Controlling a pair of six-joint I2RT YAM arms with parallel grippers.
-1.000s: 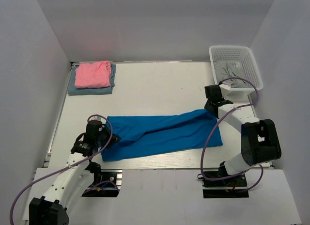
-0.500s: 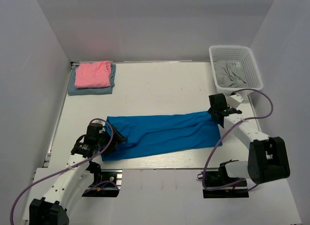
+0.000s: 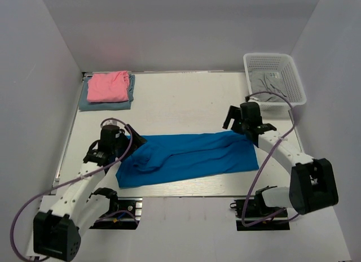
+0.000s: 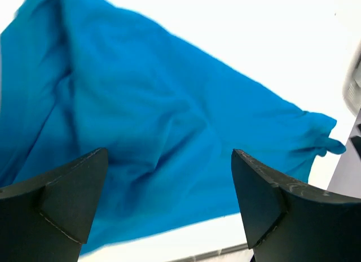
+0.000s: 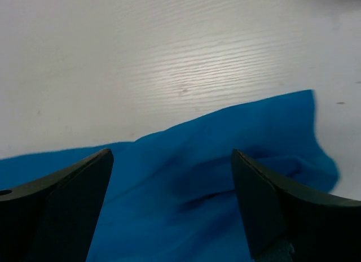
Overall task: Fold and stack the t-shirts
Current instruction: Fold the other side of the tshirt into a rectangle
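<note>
- Top view: blue shirt (image 3: 189,157) lies spread across the near middle of the table (image 3: 180,104). Pink shirt (image 3: 108,86) sits folded on grey-blue shirt (image 3: 104,106) in the far left corner.
- Left wrist view: left gripper (image 4: 169,154) fingers apart, empty, above blue cloth.
- Right wrist view: right gripper (image 5: 172,154) fingers apart, empty, over the shirt's edge.

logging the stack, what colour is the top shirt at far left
The top shirt is pink; top external view.

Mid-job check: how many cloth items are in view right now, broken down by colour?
bright blue t-shirt, lying spread out: 1
pink t-shirt, folded, on top of the stack: 1
grey-blue t-shirt, folded, under the pink one: 1
grey cloth, bunched in the basket: 1 heap; cannot tell if it is more than one piece
Total: 4
</note>
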